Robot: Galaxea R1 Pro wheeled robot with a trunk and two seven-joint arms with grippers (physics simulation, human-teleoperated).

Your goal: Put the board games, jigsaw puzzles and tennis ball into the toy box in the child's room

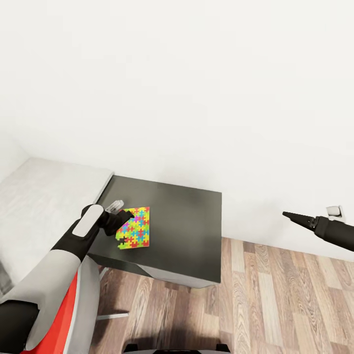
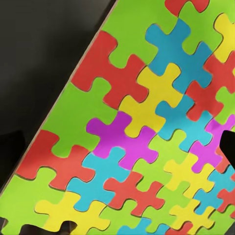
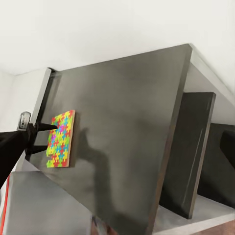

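The left gripper (image 1: 119,220) has its fingers spread at the left edge of the puzzle (image 1: 134,227). The puzzle lies flat on the dark counter (image 1: 187,221), near its left side. The right gripper (image 1: 295,217) hangs over the wood floor (image 1: 275,305), fingers spread open. Behind is a white wall (image 1: 196,88).

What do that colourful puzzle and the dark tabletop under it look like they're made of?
The jigsaw puzzle looks like matte card or foam: flat colours without shine and, in the right wrist view, a thin pale edge. The dark table seems smooth, satin laminate or coated board, since it carries soft reflections and a faint shadow.
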